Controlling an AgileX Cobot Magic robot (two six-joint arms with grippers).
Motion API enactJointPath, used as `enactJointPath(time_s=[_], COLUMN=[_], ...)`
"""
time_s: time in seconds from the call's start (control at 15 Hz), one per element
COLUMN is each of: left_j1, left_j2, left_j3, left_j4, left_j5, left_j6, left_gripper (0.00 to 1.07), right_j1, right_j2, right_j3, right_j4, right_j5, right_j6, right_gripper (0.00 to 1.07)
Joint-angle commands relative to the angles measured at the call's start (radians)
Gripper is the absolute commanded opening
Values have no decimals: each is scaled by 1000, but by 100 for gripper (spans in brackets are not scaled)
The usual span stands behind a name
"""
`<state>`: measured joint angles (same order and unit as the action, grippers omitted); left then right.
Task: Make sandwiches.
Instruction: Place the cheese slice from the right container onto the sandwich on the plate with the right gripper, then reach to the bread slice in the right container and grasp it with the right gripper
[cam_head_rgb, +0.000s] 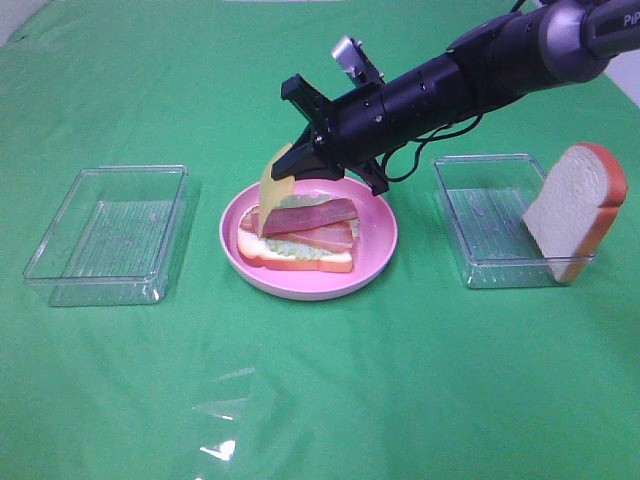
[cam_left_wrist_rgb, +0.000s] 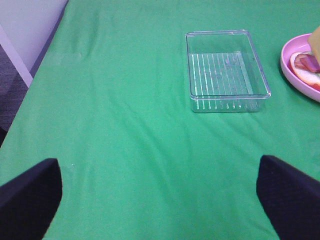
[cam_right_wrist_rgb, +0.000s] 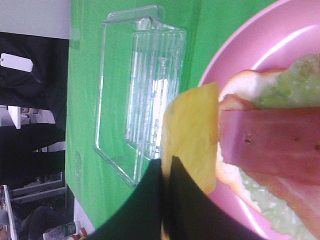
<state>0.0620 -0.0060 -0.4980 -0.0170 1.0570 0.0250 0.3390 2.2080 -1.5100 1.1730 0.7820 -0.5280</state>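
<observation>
Sandwich (cam_head_rgb: 300, 258) on plate (cam_head_rgb: 375, 240), between clear trays (cam_head_rgb: 100, 290)

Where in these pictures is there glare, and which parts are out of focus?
Exterior high view: sharp, with white glare patches on the green cloth low in the picture. Left wrist view: evenly lit, the clear tray crisp, the dark jaws soft-edged. Right wrist view: the cheese slice and the jaws shut on it are blurred; glare whitens that tray's ribs.
</observation>
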Motion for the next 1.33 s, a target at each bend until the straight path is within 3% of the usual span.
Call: enactJointPath(time_s=[0.07,0.33,0.6,0.8,0.93,1.33], left_j1=[-8,-8,-8,-8,-8,-8], left_j2=[-15,-15,-15,-15,-15,-15], left_j3=[3,3,3,3,3,3], left_j4=[0,0,0,0,0,0], left_j5=[-7,-7,-7,-7,-7,-7], left_j6=[-6,-6,-6,-6,-6,-6], left_gripper=[100,100,100,100,100,100], right_j1=[-3,-4,-4,-4,-4,-4], right_j2=[7,7,3,-35,-105,-280], right_j3=[-9,-9,-9,-9,-9,-9], right_j4=[-65,-230,-298,-414,-560,-754], right_j5=[-19,-55,-57,-68,-65,-38], right_j6=[37,141,185,244,276,405], right_gripper=[0,0,1,43,99,99])
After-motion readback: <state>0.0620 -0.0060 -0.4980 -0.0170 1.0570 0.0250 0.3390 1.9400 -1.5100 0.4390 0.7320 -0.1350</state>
